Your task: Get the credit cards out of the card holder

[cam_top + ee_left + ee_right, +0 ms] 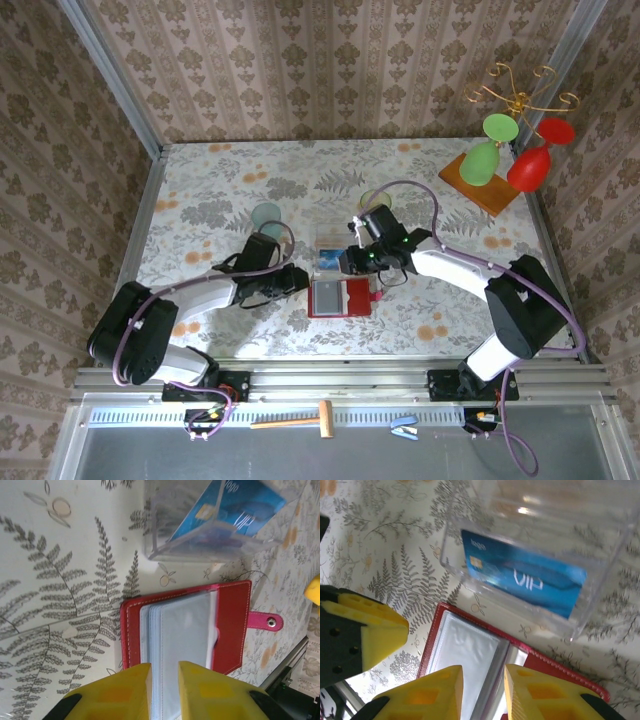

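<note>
Progress: one out, sleeves unchecked

Left gripper (165,690), seen from its own wrist, holds its yellow fingers a narrow gap apart over the near end of the small red bifold card holder (231,625). The clear sleeves run under the fingers, which hover open without touching a sleeve. Perhaps they are yet to anchor the card holder flat and spread, so the other arm can work without dragging it. Right gripper (483,696) hangs above the middle fold, unclenched, its fingers slightly parted with nothing between them. It is probably lined up with the sleeve mouths to seek a card edge.

The card holder lies open on the fern-patterned tabletop (50,580) with its grey-clear sleeves facing up. Its red strap with the metal snap (265,623) is thrown out to the side, which keeps the flap from closing over the pockets. The sleeves look empty, though glare hides whether a card sits deeper.

Just beyond stands a clear plastic box (165,540). The bright blue plastic credit card (530,580), marked VIP, rests slanted inside it, out of the card holder. Having the box this near keeps the carry short.

By my judgement the job is partly done. The next pull needs a fine pinch on a thin edge, and the risk is catching sleeve film instead.
</note>
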Motion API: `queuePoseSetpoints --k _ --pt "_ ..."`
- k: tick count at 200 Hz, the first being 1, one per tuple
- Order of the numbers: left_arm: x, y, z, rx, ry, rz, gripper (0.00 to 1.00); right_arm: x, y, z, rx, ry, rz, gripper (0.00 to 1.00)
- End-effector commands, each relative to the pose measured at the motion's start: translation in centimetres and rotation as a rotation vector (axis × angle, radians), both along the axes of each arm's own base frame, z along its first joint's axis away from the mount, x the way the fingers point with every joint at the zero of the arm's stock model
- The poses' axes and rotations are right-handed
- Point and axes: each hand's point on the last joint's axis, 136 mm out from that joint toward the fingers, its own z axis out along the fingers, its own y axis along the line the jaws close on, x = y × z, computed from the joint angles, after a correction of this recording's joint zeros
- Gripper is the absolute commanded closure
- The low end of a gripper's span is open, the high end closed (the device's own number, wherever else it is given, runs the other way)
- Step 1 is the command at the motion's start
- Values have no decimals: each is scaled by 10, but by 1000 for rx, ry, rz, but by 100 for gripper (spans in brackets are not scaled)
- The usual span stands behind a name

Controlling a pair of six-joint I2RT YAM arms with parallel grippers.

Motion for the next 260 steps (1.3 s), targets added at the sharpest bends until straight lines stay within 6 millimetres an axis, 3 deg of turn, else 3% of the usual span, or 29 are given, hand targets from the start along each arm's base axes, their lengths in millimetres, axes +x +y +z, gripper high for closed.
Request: queuePoseSetpoints --k 1,45,84,260 --pt "-2 -1 -6 -2 -3 27 78 -3 11 11 104 40 -93 71" --pt "-12 -3 -16 2 17 17 79 -22 11 -8 101 152 -111 74" --pt "-16 -4 -17 6 22 10 81 -29 13 -12 110 189 -116 78" --pt "-25 1 -43 83 91 6 86 -45 26 -38 132 330 -112 72"
